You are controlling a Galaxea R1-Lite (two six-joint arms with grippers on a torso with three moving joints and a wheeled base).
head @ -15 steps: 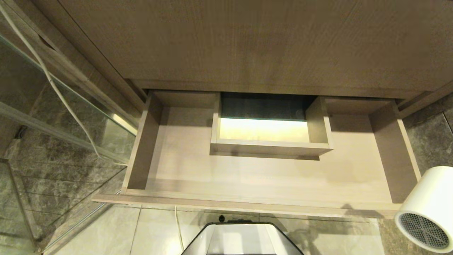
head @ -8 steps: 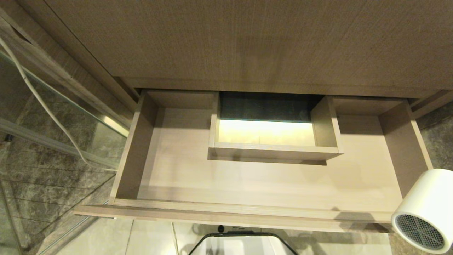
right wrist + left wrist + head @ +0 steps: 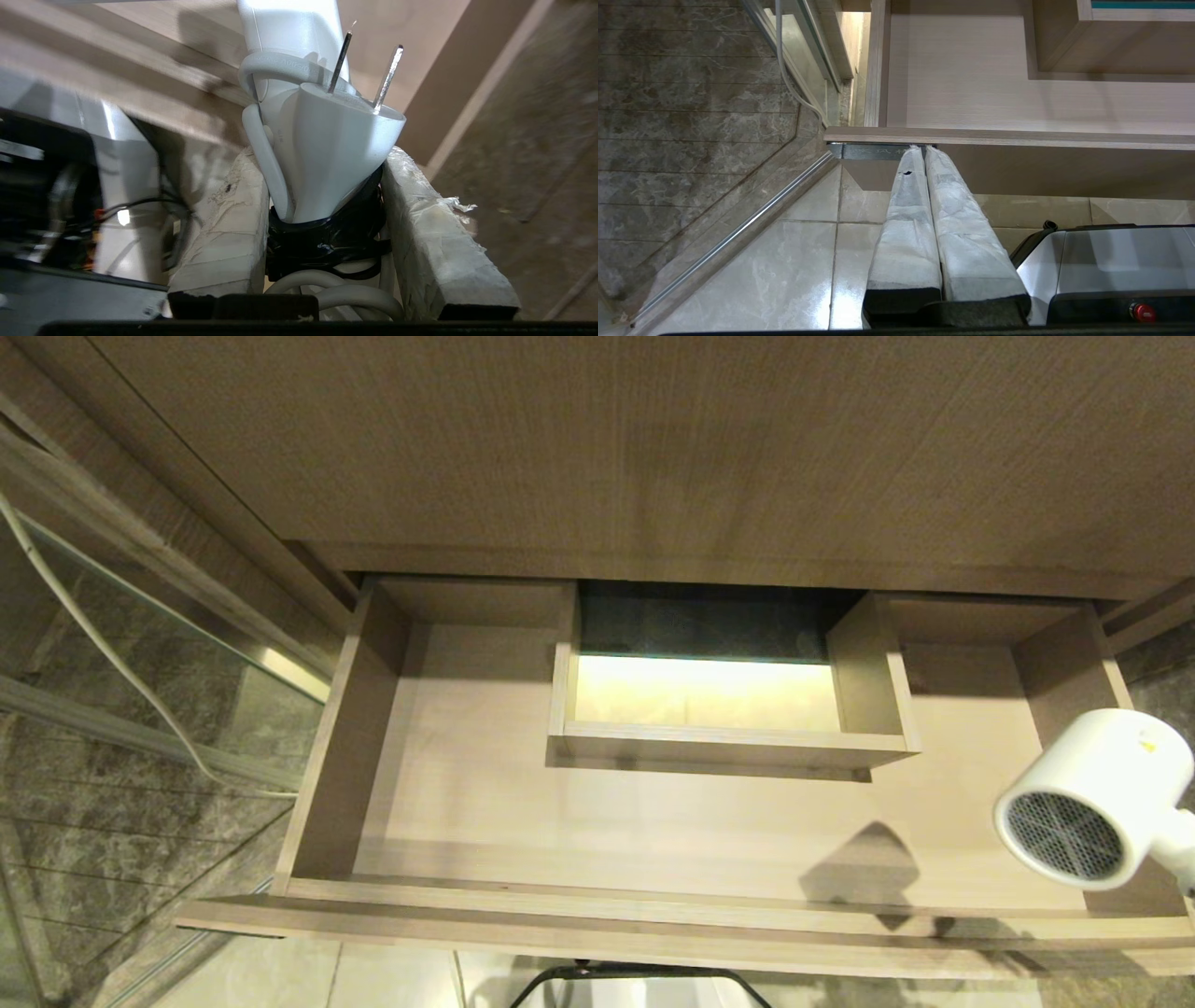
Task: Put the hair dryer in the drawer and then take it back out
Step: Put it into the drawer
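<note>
The drawer (image 3: 597,821) stands pulled open, its pale floor bare, with a boxed cut-out (image 3: 719,737) at the back middle. The white hair dryer (image 3: 1083,798) hangs over the drawer's right end, its dark mesh grille facing me. In the right wrist view my right gripper (image 3: 324,158) is shut on the hair dryer (image 3: 299,56), low on the handle where the coiled cord and black strap (image 3: 322,233) sit; the plug's two prongs stick up. My left gripper (image 3: 923,148) is shut and empty, parked just below the drawer's front edge (image 3: 1017,137).
A tall wood-grain panel (image 3: 653,448) rises above the drawer. A glass partition (image 3: 140,644) with a loose white cable (image 3: 93,644) stands to the left over dark marble. My own base (image 3: 635,985) is close under the drawer front.
The head camera has shifted, so the drawer looks nearer. The hair dryer has moved up and left, from beside the drawer's right front corner to above its right end.
</note>
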